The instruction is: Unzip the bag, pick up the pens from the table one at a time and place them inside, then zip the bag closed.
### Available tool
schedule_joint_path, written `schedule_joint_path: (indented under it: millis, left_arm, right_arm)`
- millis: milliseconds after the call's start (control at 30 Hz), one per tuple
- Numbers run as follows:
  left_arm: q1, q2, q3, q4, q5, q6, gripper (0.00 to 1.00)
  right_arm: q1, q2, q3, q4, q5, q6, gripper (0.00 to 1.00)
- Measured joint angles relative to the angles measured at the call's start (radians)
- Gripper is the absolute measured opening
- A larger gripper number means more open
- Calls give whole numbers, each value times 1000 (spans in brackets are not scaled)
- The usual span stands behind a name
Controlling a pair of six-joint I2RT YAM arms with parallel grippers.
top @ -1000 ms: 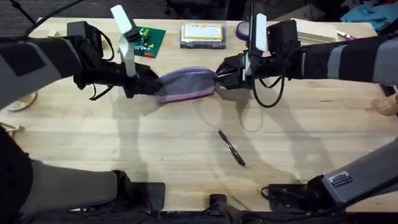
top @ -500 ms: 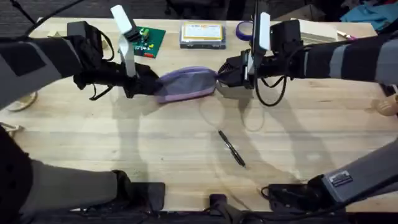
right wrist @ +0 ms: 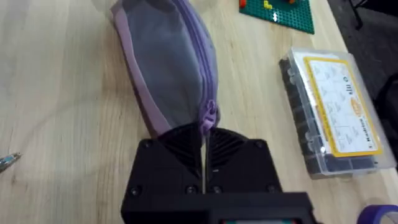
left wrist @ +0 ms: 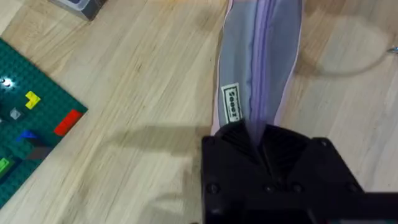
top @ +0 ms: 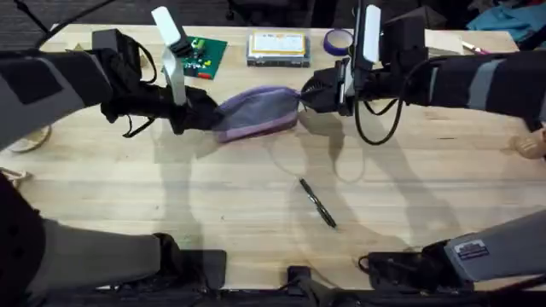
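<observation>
While gripped: bag (top: 256, 113) (box (top: 277, 47) behind)

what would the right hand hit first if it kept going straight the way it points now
The right hand points left along the soft lilac-purple pencil pouch, whose end it already grips, so it would meet the pouch's body first, then probably the left hand clamped on the far end.

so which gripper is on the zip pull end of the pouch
The right gripper. It is shut on the zip pull at its end of the purple pouch, while the left gripper clamps the opposite end, by the small white label.
</observation>
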Motion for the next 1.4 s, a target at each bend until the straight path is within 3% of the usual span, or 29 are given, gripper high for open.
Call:
schedule_joint_path:
  millis: [533,867,1033,1400]
  left_arm:
    - [-9,0,0,0,48,0,43]
    - [-9,0,0,-6,28,0,43]
    - [-7,0,0,-5,7,0,43]
    - [-6,0,0,-6,7,0,43]
  right_arm:
    - [-17,-158,0,-84,3,15,31]
    - [-27,-192,-2,-118,3,88,31]
    - [-33,-210,-2,-92,-55,126,30]
    - [170,-220,0,-89,-22,133,31]
